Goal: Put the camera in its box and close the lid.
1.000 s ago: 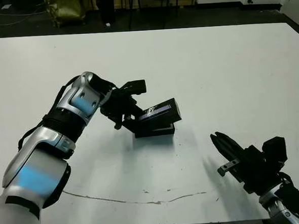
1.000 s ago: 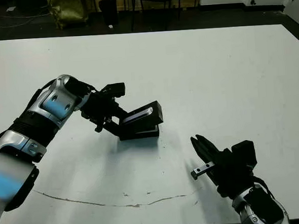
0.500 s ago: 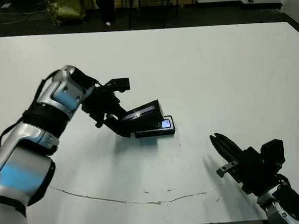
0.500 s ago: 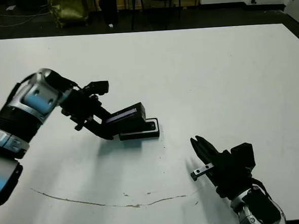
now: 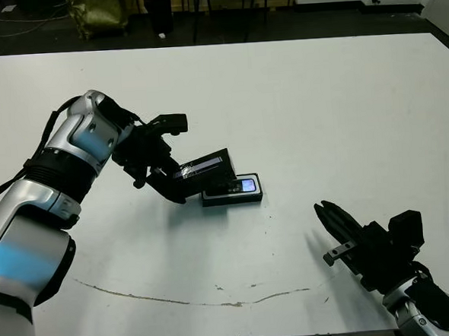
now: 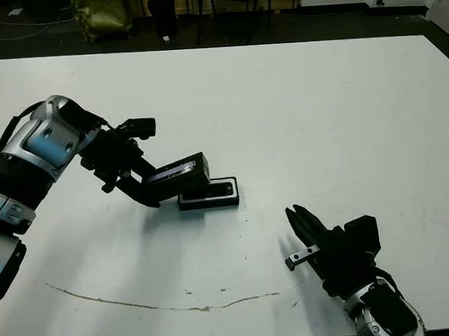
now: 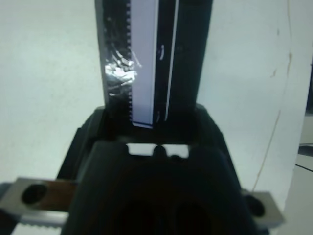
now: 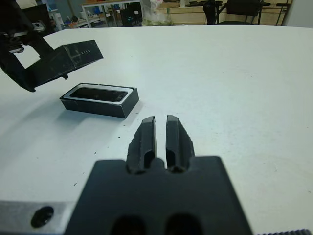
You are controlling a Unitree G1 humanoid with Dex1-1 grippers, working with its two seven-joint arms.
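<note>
The left end effector (image 5: pixel 168 188) is clenched on the lid (image 5: pixel 202 173), which it holds tilted, with its lower edge over the left end of the box (image 6: pixel 209 200). The box sits flat near the middle of the white tabletop (image 5: pixel 319 101), and the camera (image 5: pixel 239 187) lies inside it, its right part uncovered. The right end effector (image 6: pixel 303 226) hovers near the front edge, well apart from the box, its 2 fingers (image 8: pixel 146 139) pressed together on nothing. Bare tabletop surrounds the box on its far and right sides.
</note>
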